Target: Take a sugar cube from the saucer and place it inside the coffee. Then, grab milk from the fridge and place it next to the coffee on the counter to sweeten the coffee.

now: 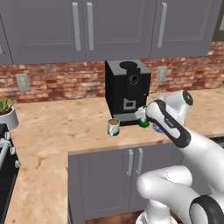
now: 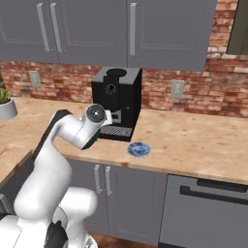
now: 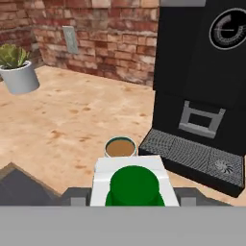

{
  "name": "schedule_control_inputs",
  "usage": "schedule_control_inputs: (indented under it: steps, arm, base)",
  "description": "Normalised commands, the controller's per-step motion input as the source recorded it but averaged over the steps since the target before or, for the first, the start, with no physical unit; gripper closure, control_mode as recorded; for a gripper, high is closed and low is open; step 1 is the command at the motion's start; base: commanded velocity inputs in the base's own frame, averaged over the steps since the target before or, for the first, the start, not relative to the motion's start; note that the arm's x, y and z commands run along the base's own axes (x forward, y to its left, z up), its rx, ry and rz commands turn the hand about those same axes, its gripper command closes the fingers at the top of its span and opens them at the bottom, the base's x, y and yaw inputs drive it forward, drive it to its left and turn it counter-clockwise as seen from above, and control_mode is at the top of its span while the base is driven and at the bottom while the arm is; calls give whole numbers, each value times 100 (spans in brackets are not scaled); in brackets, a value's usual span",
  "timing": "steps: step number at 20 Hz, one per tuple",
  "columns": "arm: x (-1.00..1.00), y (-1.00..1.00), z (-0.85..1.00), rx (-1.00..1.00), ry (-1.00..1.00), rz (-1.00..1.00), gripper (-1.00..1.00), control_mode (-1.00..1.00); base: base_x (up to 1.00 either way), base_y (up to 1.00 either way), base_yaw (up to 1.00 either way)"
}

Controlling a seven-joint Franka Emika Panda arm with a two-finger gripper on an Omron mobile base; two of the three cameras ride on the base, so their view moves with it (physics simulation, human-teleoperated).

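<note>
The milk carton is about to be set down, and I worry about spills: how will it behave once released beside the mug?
The milk carton looks boxy and flat-sided, so it probably stands without rolling. It is upright and about as tall as the mug, so a nudge at its green cap might tip it. The mug is open with coffee inside; bumping it likely spills.

The mug (image 1: 113, 127), pale and holding brown coffee, is standing upright on the tan counter (image 1: 65, 127). The milk (image 3: 130, 185), white with a green cap, is held in the gripper near it. The blue saucer (image 2: 139, 149) is lying flat further right.
</note>
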Motion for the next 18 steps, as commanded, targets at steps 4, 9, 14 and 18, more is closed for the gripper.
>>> schedule_control_inputs:
  steps: [4, 9, 14, 18]
  arm:
    - [24, -12, 0, 23, -2, 13, 100, -100]
    - [22, -2, -2, 21, 0, 18, 100, -100]
    - [5, 0, -12, 6, 0, 21, 100, -100]
    - [0, 7, -5, -12, -6, 6, 100, -100]
  base:
    - [0, 0, 0]
    - [0, 0, 0]
    - [0, 0, 0]
    - [0, 0, 0]
